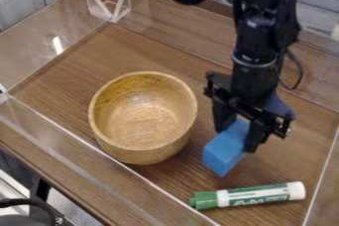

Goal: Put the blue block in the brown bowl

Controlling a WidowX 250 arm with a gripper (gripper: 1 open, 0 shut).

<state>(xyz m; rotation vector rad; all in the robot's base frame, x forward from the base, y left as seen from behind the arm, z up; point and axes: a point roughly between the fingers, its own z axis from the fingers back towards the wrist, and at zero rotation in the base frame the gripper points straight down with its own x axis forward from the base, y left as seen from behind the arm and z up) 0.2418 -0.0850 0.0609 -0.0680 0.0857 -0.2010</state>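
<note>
Blue block pinched in the hand beside the brown bowl

The hand (244,127) is pinching the blue block (227,152) by its upper end, just to the right of the brown bowl (141,118). A narrow strip of the table (63,77) shows between the block and the bowl's right rim, so the two are apart. The bowl sits near the table's front-left edge, with only a slim band of wood between its rim and that edge. Behind the bowl, wood stretches far back, giving broad room on that side; the bowl's mouth faces up, and only its own pale inside shows there. On the right side of the bowl, the marker (248,196) lies beyond the block, nearer the front of the table, and narrows the room there. Far behind the bowl is a white clear-looking object (110,10).

The block is small, bright blue and matte, with rounded edges. It is tilted, its lower end leaning toward the bowl's side, and its top is partly hidden by the dark fingers.
</note>
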